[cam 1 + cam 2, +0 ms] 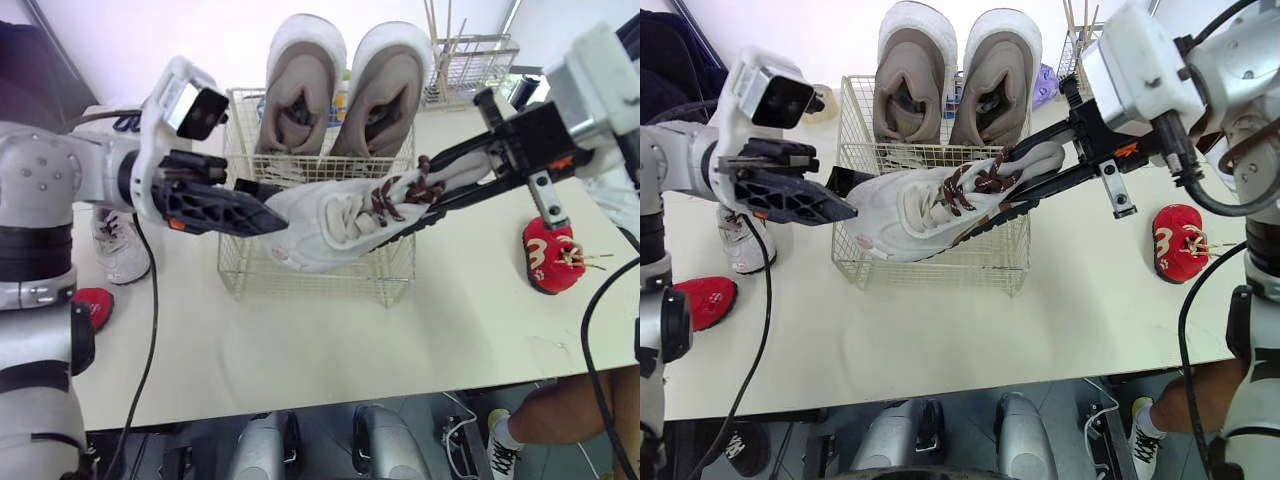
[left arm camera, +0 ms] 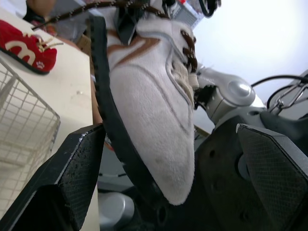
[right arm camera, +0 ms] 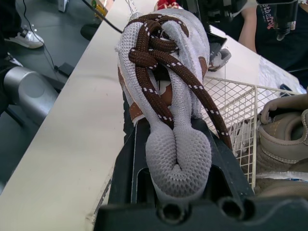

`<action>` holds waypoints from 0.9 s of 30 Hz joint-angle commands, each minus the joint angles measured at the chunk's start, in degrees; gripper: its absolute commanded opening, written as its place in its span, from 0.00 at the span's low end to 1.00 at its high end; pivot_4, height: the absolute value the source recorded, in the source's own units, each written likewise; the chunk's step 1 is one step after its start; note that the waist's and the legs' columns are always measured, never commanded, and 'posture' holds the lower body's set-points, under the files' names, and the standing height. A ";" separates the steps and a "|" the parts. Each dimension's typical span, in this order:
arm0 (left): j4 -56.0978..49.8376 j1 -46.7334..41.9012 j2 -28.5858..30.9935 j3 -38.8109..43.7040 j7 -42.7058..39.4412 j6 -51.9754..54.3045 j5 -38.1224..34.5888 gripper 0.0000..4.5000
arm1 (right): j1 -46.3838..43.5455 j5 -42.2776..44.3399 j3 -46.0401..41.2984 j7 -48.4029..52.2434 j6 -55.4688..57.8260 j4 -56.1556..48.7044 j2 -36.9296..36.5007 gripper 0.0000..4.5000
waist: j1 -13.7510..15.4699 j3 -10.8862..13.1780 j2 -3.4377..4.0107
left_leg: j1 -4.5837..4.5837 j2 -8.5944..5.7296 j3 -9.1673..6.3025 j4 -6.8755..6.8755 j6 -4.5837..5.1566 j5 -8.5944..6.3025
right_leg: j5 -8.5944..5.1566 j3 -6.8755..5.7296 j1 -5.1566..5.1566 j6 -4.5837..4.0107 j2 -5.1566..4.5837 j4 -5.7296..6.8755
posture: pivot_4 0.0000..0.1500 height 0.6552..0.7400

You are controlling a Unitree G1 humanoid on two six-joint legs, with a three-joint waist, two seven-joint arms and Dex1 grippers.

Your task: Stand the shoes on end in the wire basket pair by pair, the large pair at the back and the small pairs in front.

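Hovering over basket (image 1: pixel 392 272) rim, white shoe (image 1: pixel 330 225) in right jaws, seemingly clear.

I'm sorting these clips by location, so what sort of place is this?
Probably a robot test lab: a plain white table with a wire basket, a red shoe beside it, and a person's leg at the table's edge.
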 commanded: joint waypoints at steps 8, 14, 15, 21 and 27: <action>-2.18 1.08 -0.55 -1.06 -0.34 -0.25 -0.27 0.48 | -3.04 0.47 -1.67 0.79 0.95 -0.79 1.53 0.07 | 0.05 0.00 0.00 | 0.01 -0.01 -0.01 0.05 -0.03 0.02 | -0.01 0.01 -0.05 -0.01 -0.02 0.21 | 1.00 1.00; -2.11 1.39 -2.22 -0.03 1.10 0.74 -1.24 0.07 | -3.29 1.85 -2.18 -0.14 3.57 -2.56 2.67 0.07 | 0.04 0.00 0.00 | 0.01 -0.01 -0.01 0.05 -0.05 0.04 | -0.01 0.01 -0.09 -0.01 -0.03 0.30 | 1.00 1.00; -2.21 1.69 -2.37 0.41 1.45 1.05 -1.51 0.07 | -3.23 1.95 -2.28 -0.32 4.15 -2.70 2.64 0.07 | 0.04 0.00 0.00 | 0.01 -0.01 0.00 0.05 -0.06 0.04 | -0.01 0.02 -0.10 -0.01 -0.03 0.30 | 1.00 1.00; -3.35 4.38 -2.97 3.89 5.09 1.89 -3.14 0.07 | -3.28 3.21 -3.43 -1.05 10.73 -2.07 0.91 0.37 | 0.07 0.00 -0.01 | 0.01 -0.01 0.00 0.06 -0.08 0.05 | -0.01 0.04 -0.13 -0.01 -0.06 0.37 | 1.00 1.00; -5.59 8.75 -4.60 9.61 12.06 3.04 -7.49 0.07 | -4.28 6.67 -7.18 -3.26 16.92 0.07 -0.78 0.98 | 0.04 0.01 -0.02 | 0.01 -0.03 -0.01 0.06 -0.08 0.06 | -0.01 0.04 -0.14 -0.01 -0.11 0.38 | 1.00 1.00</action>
